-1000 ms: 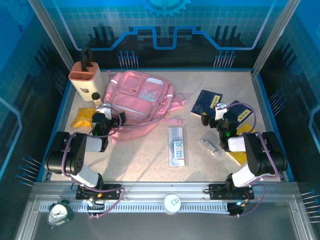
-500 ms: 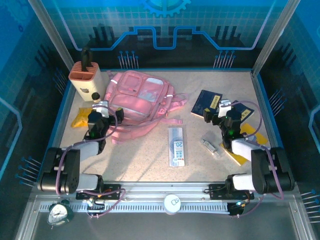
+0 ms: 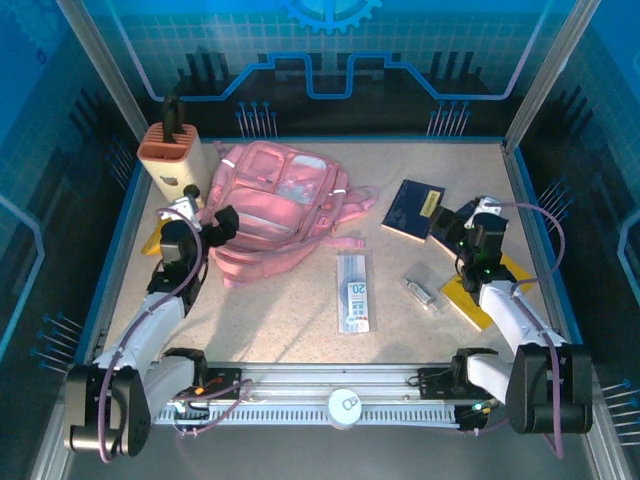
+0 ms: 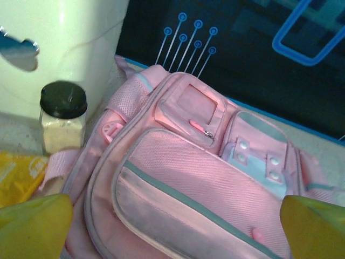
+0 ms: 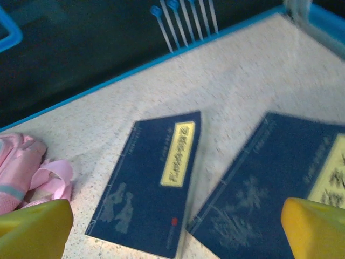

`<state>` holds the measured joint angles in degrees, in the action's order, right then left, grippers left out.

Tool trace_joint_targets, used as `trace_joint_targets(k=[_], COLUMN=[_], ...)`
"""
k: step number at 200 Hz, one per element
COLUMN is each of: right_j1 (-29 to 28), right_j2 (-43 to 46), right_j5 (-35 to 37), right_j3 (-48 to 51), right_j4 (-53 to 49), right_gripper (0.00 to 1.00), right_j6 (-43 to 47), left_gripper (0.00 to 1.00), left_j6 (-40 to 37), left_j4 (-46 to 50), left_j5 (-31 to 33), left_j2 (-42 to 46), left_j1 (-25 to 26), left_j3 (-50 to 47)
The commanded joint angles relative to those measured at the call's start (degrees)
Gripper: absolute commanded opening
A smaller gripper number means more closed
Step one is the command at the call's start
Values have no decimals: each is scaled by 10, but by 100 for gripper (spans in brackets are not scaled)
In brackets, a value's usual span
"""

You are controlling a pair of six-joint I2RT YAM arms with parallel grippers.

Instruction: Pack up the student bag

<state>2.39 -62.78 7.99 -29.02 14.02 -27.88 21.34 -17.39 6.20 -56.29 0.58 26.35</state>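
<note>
At student bag (image 3: 275,195) edge: left pincer (image 3: 205,215) agape | right pincer (image 3: 465,222) agape (above blue books (image 3: 412,208))

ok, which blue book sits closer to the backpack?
The left-hand blue book, next to the pink backpack straps; the other blue book lies farther right.

student bag (image 3: 275,200) back left, knife block (image 3: 168,160) left of it, book (image 3: 412,208) to its right

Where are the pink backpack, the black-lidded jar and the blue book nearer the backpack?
pink backpack (image 4: 178,183): left wrist view, mesh front pocket.
jar (image 4: 63,100): left wrist view, black lid.
blue book nearer the backpack (image 5: 148,186): right wrist view, middle of cover.
</note>
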Motion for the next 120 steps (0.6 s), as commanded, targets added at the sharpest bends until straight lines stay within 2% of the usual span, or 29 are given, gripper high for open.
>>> trace_joint_targets(k=[1, 36, 58, 88, 120], right_j1=[7, -29, -60, -103, -154], right_j2=[-9, -31, -35, -63, -114], right_j5=[-63, -84, -103, -150, -193], right_j3=[-26, -86, -105, -136, -178], right_j4=[-84, -196, -243, -293, -321], right_gripper=[100, 100, 100, 100, 100], right_j6=[-79, -73, -80, -81, -80], left_gripper=[99, 99, 99, 99, 99], left_j6=[108, 197, 242, 306, 355], left_j4=[112, 213, 256, 335, 305], left_j5=[16, -48, -76, -50, -15], left_j2=[16, 7, 12, 9, -12], left_j1=[-4, -2, 18, 102, 216], left_j3=[28, 70, 85, 107, 96])
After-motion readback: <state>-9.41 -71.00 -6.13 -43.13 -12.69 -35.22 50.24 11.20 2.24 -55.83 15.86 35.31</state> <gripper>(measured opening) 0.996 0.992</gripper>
